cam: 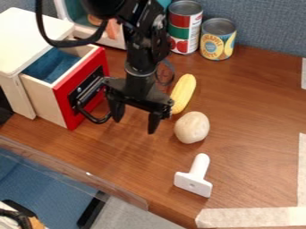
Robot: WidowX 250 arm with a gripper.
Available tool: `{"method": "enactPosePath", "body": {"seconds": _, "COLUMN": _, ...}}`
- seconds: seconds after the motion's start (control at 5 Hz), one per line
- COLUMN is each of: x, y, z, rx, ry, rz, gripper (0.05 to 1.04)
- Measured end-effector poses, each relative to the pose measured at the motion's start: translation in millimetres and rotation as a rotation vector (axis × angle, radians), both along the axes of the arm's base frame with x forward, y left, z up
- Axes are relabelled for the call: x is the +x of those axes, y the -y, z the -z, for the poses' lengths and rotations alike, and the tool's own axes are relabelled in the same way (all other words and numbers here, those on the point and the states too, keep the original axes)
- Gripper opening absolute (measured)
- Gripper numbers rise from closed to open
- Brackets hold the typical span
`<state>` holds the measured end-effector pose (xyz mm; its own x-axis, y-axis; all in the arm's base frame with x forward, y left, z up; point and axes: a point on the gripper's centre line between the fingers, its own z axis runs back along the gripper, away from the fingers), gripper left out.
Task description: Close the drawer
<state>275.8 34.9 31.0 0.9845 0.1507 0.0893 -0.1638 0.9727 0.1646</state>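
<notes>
The drawer (81, 94) with a red front and black handle juts out of the white wooden cabinet (30, 44) at the left, so its blue inside shows. My gripper (135, 122) hangs just to the right of the red front, above the wooden table. Its two fingers are spread apart and point down, with nothing between them. Part of the wrist overlaps the handle's right side in this view; whether they touch, I cannot tell.
A corn cob (183, 93) and a potato-like round object (192, 127) lie right of the gripper. A white T-shaped tool (195, 175) lies nearer the front edge. Two cans, red-green (184, 27) and yellow-blue (217, 39), stand at the back.
</notes>
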Motion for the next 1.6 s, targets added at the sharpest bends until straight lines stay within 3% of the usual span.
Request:
{"method": "enactPosePath", "body": {"seconds": 0.8, "x": 15, "y": -41, "z": -18.4, "rx": 0.106, "ry": 0.048, "rz": -0.064, "gripper": 1.001}}
{"method": "enactPosePath", "body": {"seconds": 1.6, "x": 9, "y": -58, "z": -15.7, "rx": 0.192, "ry": 0.02, "rz": -0.069, "gripper": 1.001}}
